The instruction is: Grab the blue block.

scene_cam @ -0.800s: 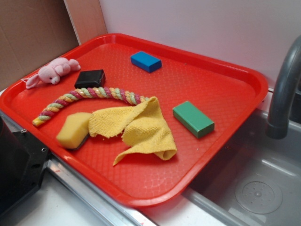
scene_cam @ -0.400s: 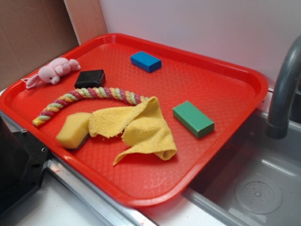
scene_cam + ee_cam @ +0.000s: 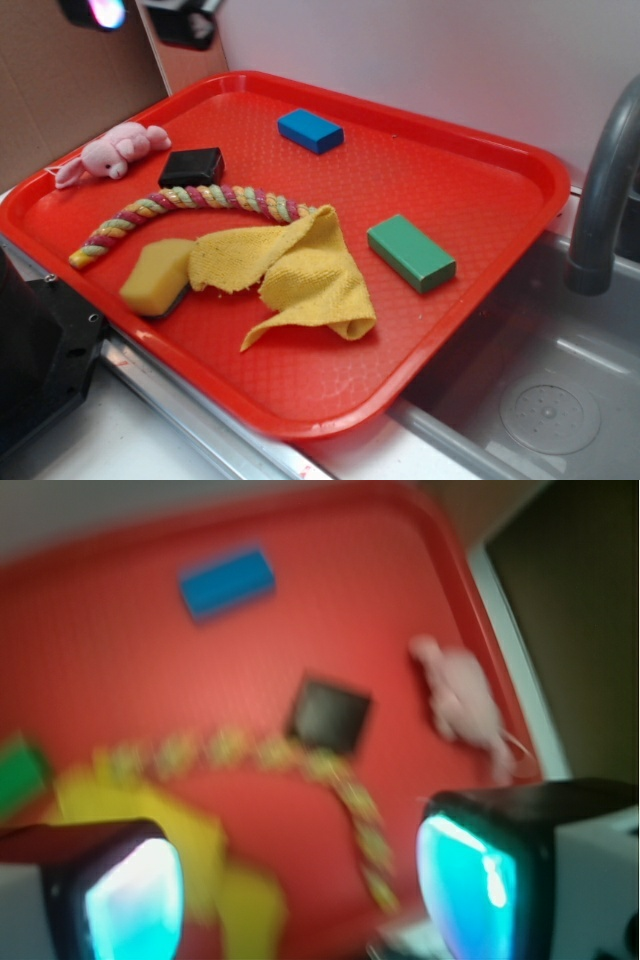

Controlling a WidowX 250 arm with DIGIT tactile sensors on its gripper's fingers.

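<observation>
Your tool (image 3: 300, 880) hangs high above the red tray (image 3: 500, 160), its two fingers (image 3: 120, 890) spread wide apart with nothing between them. In the wrist view the picture is blurred, so fine detail is lost, but the gap between the fingers is plain. In the exterior view only a dark piece of the arm shows at the top left corner, above the tray's far left rim.

Take the black block (image 3: 328, 716) as your landmark: it sits just ahead of the tool in the wrist view. The blue block (image 3: 227, 582) lies beyond the black block and off to its left, near the tray's far rim, well apart from everything else. In the exterior view the blue block (image 3: 310, 130) is likewise past the black block (image 3: 191, 167), toward the back wall.

Its long axis runs nearly crosswise in the wrist view, tilted a little. By my judgement you must travel forward past the black block, shift left, then come down with the fingers across the short sides.

The rope toy (image 3: 190, 205) and pink plush (image 3: 110, 152) lie near the black block, clear of that path.
</observation>
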